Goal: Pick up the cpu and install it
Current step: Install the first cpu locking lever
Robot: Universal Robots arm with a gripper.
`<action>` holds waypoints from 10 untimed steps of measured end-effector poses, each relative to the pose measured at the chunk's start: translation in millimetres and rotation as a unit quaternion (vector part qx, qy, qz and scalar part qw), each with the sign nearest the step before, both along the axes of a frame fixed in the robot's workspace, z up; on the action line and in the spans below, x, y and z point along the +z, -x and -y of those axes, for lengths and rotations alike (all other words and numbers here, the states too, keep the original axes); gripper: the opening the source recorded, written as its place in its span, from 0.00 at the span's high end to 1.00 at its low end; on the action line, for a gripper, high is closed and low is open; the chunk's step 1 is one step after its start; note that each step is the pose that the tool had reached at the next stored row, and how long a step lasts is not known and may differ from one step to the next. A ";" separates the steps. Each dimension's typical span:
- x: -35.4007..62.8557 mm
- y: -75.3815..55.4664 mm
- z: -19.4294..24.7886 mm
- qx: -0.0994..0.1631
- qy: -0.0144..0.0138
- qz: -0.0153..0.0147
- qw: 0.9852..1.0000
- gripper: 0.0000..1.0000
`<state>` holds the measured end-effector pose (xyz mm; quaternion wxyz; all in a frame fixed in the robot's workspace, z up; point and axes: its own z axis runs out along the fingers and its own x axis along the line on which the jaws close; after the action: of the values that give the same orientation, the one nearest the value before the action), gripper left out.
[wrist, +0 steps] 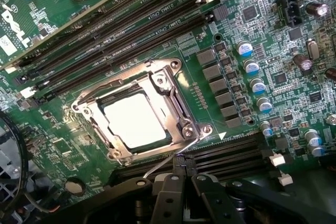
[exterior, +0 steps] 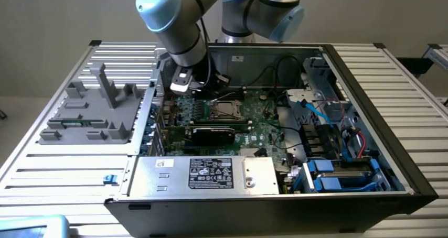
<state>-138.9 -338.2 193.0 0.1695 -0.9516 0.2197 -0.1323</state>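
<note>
So, closest to my wrist cam, the gripper (wrist: pixel 184 178) is pinched fully shut with nothing in it, tips hanging right by the thin socket lever (wrist: pixel 170 157). Just past that the cpu (wrist: pixel 137 120) lies flat inside the socket frame (wrist: pixel 181 109), with the memory slots (wrist: pixel 121 35) beyond. My worry: any downward drift and those tips snag the lever or scrape the board (wrist: pixel 273 51), maybe knocking the chip crooked.

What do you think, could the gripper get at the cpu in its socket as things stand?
Probably yes: the cpu lies face-up with nothing over its top, and the shut gripper hangs just beside the socket frame. That frame hugs the chip's edges, which could hinder a side grip.
</note>
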 end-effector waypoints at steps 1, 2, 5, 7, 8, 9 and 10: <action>-0.2 -0.6 0.3 0.000 0.000 0.000 1.000 0.89; -0.5 -1.0 0.6 0.000 0.000 0.000 1.000 0.89; -1.0 -2.0 2.8 0.000 0.000 0.000 1.000 0.89; -1.6 -2.4 3.9 0.000 0.000 0.000 1.000 0.89; -1.8 -2.7 3.9 0.000 0.000 0.000 1.000 0.89; -1.9 -2.7 3.8 0.000 0.000 0.000 1.000 0.89; -1.8 -2.7 3.8 0.000 0.000 0.000 1.000 0.89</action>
<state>-136.2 -342.1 191.2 0.1694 -0.9516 0.2198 -0.1320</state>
